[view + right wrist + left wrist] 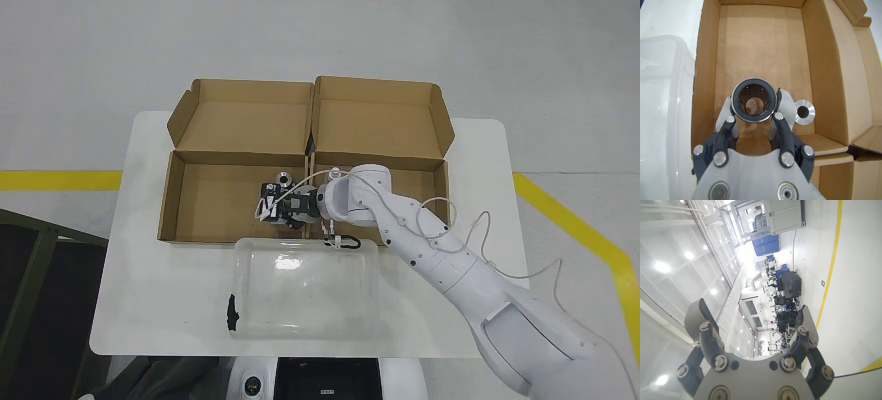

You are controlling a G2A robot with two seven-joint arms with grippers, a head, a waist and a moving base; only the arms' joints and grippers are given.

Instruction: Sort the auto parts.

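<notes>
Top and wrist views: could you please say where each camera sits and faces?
Top view: above the arms, looking down at the table; right arm shows.
Left wrist view: on that wrist, facing the hall; open left fingers show.
Right wrist view: on that wrist, facing into the cardboard box; right fingers holding a bearing.
Shared: top and right wrist views show the box.

Left box beside right box; bin before both; ring inside left.
</notes>
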